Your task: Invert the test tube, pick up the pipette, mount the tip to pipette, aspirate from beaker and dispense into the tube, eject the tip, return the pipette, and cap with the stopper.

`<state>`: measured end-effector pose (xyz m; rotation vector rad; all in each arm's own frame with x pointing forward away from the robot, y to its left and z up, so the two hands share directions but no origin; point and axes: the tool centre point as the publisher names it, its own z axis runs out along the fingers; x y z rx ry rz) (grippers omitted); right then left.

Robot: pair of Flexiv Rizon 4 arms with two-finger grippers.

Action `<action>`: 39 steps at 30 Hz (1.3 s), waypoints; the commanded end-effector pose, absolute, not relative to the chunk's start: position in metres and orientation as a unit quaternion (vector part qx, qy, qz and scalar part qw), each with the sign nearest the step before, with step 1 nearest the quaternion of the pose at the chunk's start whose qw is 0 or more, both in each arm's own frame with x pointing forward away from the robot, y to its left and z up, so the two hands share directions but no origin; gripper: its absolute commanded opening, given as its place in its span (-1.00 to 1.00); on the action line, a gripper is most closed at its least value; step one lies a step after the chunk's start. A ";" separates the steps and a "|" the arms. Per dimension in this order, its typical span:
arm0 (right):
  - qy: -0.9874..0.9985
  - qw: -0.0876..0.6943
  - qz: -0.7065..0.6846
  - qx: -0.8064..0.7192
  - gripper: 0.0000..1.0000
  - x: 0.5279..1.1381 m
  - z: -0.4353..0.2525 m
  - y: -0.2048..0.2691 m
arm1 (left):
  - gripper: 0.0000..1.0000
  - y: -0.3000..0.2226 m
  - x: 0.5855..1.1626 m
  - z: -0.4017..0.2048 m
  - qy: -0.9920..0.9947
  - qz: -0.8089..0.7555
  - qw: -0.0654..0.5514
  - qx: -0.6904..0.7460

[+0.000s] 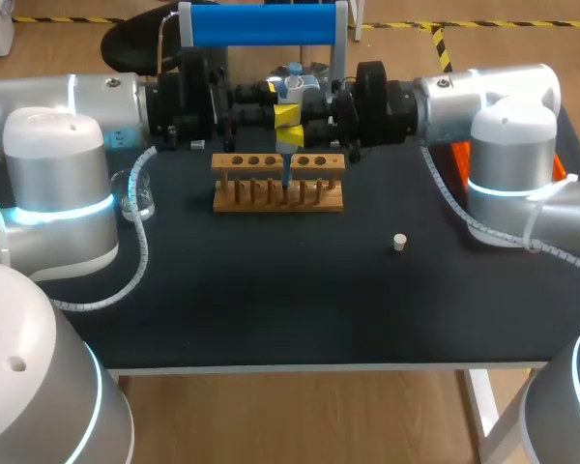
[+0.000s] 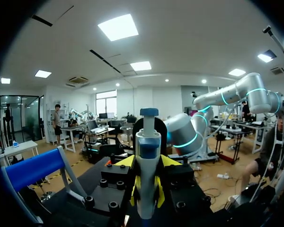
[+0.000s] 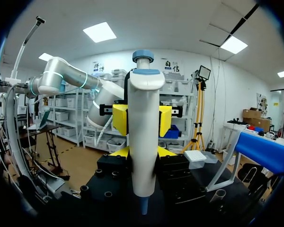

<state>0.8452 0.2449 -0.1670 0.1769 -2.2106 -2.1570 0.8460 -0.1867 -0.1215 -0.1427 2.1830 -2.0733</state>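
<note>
Head view: the pipette stands upright above the wooden rack, its plunger end at 12 o'clock and its thin lower end at 6 o'clock, reaching down to the rack's middle holes. There is no test tube there for it to enter. Both arms meet on it: the left gripper from 9 o'clock and the right gripper from 3 o'clock, slightly lower. The beaker sits at 9 o'clock from the rack, and the stopper lies at 4 o'clock, well apart. Left wrist view: the left gripper has its yellow tips pressed to both sides of the pipette, so it looks clamped, and the other arm's tips hug the shaft just beneath. Right wrist view: the right gripper likewise looks closed on the pipette, under the left one's tips, with the nose hanging straight down below it. Judging by this, neither arm is nearer, and what comes next depends on keeping that vertical axis over the rack.
</note>
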 end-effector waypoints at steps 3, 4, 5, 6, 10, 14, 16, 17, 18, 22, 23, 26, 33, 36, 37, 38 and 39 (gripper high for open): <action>-0.715 0.028 -0.696 0.064 1.00 0.848 -0.165 0.243 | -1.00 -0.187 0.844 -0.121 0.723 -0.686 0.063 -0.047; -0.714 0.028 -0.696 0.064 1.00 0.848 -0.165 0.242 | -1.00 -0.187 0.844 -0.121 0.723 -0.686 0.063 -0.047; -0.714 0.028 -0.697 0.064 1.00 0.848 -0.165 0.241 | -1.00 -0.187 0.844 -0.121 0.723 -0.686 0.063 -0.047; -0.714 0.028 -0.697 0.064 1.00 0.848 -0.165 0.240 | -1.00 -0.187 0.844 -0.121 0.723 -0.686 0.063 -0.047; -0.713 0.026 -0.697 0.065 1.00 0.848 -0.163 0.231 | -1.00 -0.187 0.844 -0.121 0.723 -0.686 0.063 -0.047; -0.713 0.017 -0.698 0.064 1.00 0.853 -0.162 0.213 | -1.00 -0.187 0.844 -0.121 0.723 -0.686 0.063 -0.047; -0.714 0.009 -0.697 0.067 1.00 0.856 -0.161 0.202 | -1.00 -0.187 0.844 -0.121 0.723 -0.686 0.063 -0.047; -0.717 0.003 -0.694 0.068 1.00 0.858 -0.160 0.196 | -1.00 -0.187 0.844 -0.121 0.723 -0.686 0.063 -0.047; -0.718 -0.002 -0.693 0.065 1.00 0.861 -0.160 0.190 | -1.00 -0.187 0.844 -0.121 0.723 -0.686 0.063 -0.047; -0.729 -0.020 -0.683 0.048 1.00 0.877 -0.162 0.167 | -1.00 -0.187 0.844 -0.121 0.723 -0.686 0.063 -0.047; -0.733 -0.025 -0.679 0.039 1.00 0.882 -0.163 0.162 | -1.00 -0.187 0.844 -0.121 0.723 -0.686 0.063 -0.047; -0.749 -0.043 -0.661 0.013 1.00 0.905 -0.161 0.152 | -1.00 -0.187 0.844 -0.121 0.723 -0.686 0.063 -0.047; -0.763 -0.075 -0.641 -0.028 1.00 0.962 -0.153 0.154 | -1.00 -0.187 0.844 -0.121 0.723 -0.686 0.063 -0.047; -0.771 -0.082 -0.630 -0.042 1.00 0.983 -0.157 0.159 | -1.00 -0.187 0.844 -0.121 0.723 -0.686 0.063 -0.047; -0.773 -0.083 -0.627 -0.048 1.00 0.988 -0.158 0.160 | -1.00 -0.187 0.844 -0.121 0.723 -0.686 0.063 -0.047; -0.775 -0.085 -0.624 -0.052 1.00 0.993 -0.160 0.161 | -1.00 -0.187 0.844 -0.121 0.723 -0.686 0.063 -0.047; -0.777 -0.086 -0.622 -0.055 1.00 0.998 -0.161 0.163 | -1.00 -0.187 0.844 -0.121 0.723 -0.686 0.063 -0.047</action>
